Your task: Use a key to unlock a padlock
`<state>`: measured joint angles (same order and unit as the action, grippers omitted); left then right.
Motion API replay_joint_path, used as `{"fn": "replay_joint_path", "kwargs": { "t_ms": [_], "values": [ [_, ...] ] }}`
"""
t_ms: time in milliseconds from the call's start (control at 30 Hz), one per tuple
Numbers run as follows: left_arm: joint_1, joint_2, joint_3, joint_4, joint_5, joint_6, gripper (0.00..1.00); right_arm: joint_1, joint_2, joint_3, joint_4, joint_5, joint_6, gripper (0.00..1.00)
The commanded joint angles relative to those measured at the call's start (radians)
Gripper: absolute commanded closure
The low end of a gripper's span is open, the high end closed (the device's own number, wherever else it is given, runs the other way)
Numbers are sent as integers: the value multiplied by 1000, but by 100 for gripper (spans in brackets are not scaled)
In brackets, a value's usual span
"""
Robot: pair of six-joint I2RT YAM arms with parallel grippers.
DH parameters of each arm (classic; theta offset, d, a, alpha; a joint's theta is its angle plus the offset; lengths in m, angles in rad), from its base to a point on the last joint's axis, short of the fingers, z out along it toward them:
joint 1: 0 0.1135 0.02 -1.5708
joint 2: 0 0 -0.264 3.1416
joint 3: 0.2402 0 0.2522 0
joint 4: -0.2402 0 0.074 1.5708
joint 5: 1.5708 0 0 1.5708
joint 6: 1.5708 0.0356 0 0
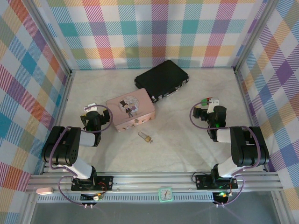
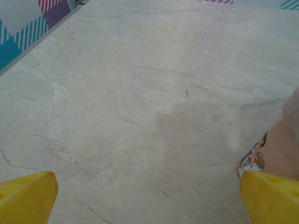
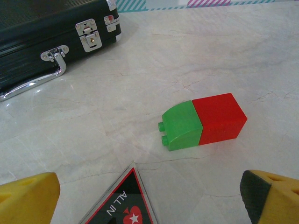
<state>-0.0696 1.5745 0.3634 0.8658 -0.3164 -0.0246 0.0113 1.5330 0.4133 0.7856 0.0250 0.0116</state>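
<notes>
The left gripper (image 2: 148, 198) gapes wide and holds nothing, with a pink rectangular box with a cartoon lid (image 2: 288, 140) at its 3 o'clock. The right gripper (image 3: 149, 198) is spread just as wide, also empty; a green-and-red plastic block (image 3: 203, 121) lies at its 1 o'clock. The tiny brass-bodied padlock with a silver shackle (image 1: 145, 136) lies on the marbled table (image 1: 187, 140) at the box's 5 o'clock, between the arms and touched by neither.
</notes>
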Motion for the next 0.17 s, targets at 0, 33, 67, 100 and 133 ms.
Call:
{"fn": "replay_joint_path", "kwargs": {
  "t_ms": [0, 33, 67, 100, 133],
  "values": [
    [-25, 2, 29, 29, 41, 20, 0, -5, 1, 1, 37, -19, 7, 1],
    [-24, 2, 30, 30, 41, 20, 0, -5, 1, 1, 36, -18, 7, 1],
    [-24, 3, 29, 30, 40, 20, 0, -5, 1, 1, 37, -17, 7, 1],
    [-24, 3, 29, 30, 41, 20, 0, -5, 1, 1, 37, -18, 8, 1],
    [-25, 2, 30, 30, 41, 19, 0, -5, 1, 0, 38, -19, 7, 1]
  ]
}}
